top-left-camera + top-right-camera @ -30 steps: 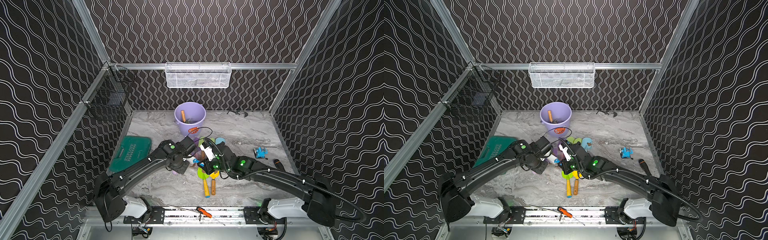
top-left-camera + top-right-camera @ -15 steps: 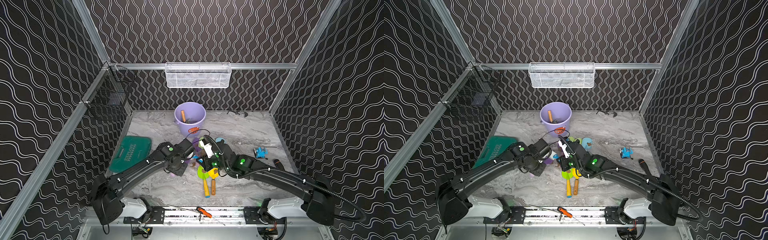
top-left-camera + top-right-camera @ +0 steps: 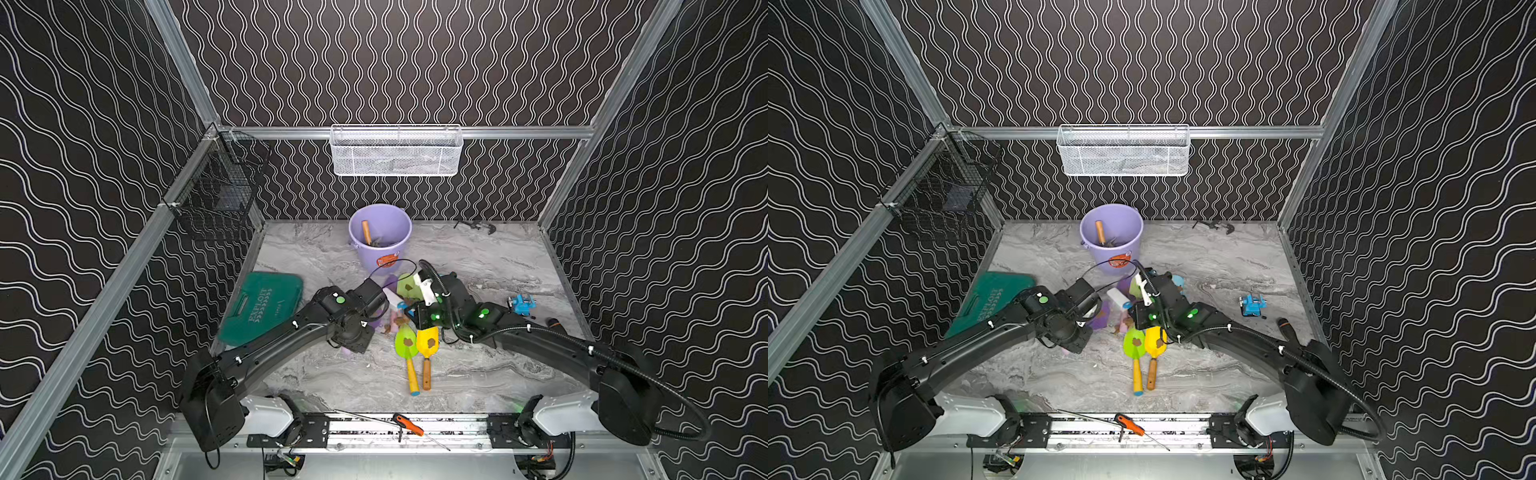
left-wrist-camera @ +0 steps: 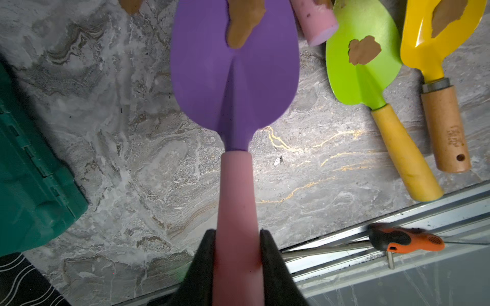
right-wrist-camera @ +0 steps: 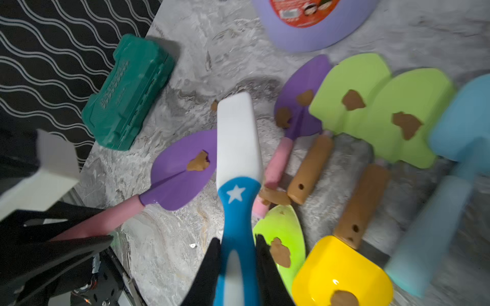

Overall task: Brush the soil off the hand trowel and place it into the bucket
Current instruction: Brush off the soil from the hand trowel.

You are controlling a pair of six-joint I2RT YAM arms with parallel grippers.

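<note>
Left gripper (image 4: pixel 237 235): trowel (image 4: pixel 233 79); right gripper (image 5: pixel 237 239): brush (image 5: pixel 237 137)

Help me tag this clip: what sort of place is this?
Probably a lab robot cell, not a garden: wavy-patterned walls, marbled tabletop, left arm and right arm on a front rail.

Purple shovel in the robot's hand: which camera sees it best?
The left wrist view: the purple trowel fills it, blade to pink handle, clamped in the left gripper. The right wrist view shows it smaller, with its soil clump whole. Both top views show only a purple sliver beside the arm.
</note>
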